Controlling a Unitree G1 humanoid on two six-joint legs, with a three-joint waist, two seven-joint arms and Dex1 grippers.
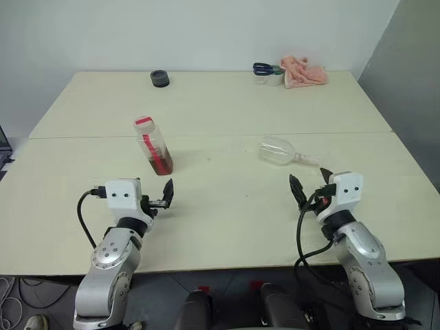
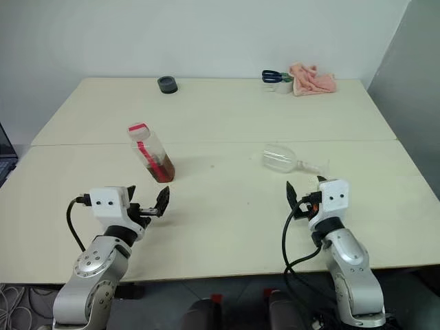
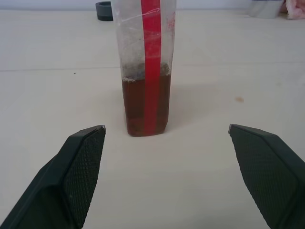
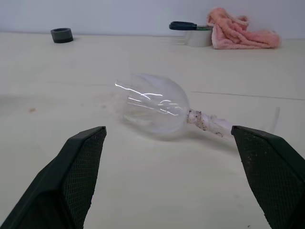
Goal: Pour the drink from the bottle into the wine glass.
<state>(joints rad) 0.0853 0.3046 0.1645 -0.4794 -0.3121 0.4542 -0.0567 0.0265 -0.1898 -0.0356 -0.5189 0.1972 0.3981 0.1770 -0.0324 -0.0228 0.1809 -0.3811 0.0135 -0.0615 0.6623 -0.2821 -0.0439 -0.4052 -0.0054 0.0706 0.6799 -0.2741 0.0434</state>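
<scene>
The bottle [image 1: 152,143] stands upright on the table left of centre; it is clear plastic with a red label strip. The reddish-brown drink [image 3: 136,105] fills roughly its lower part. My left gripper [image 1: 157,196] hovers open just in front of it, a short gap away, its fingers [image 3: 81,162] wider apart than the bottle. The wine glass [image 1: 278,151] lies on its side right of centre, its bowl toward the bottle and its stem [image 4: 207,121] pointing right. My right gripper [image 1: 310,181] is open just in front of the glass, with nothing between its fingers.
At the table's far edge sit a dark round ring [image 1: 159,78], a white cup holding blue-handled scissors [image 1: 264,69] and a pink cloth [image 1: 304,73]. A seam [image 1: 206,135] crosses the tabletop behind the bottle and glass. A grey wall [image 1: 412,82] stands on the right.
</scene>
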